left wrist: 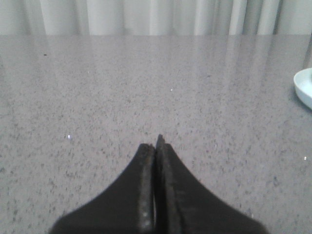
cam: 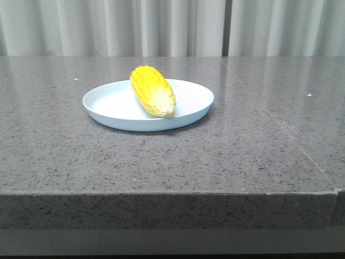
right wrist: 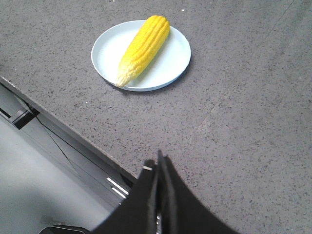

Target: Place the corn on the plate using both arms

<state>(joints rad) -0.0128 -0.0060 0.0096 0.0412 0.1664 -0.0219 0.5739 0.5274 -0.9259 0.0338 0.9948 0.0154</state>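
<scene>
Left hand (left wrist: 157,144) closed; plate (left wrist: 304,87) cut off, corn apparently hidden.

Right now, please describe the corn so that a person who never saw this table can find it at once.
On the grey speckled table, find the round pale blue plate. The corn lies across it, held by neither gripper. It is the only bright yellow thing: a kerneled cob tapering to a whitish tip that points toward the table's near edge.
</scene>
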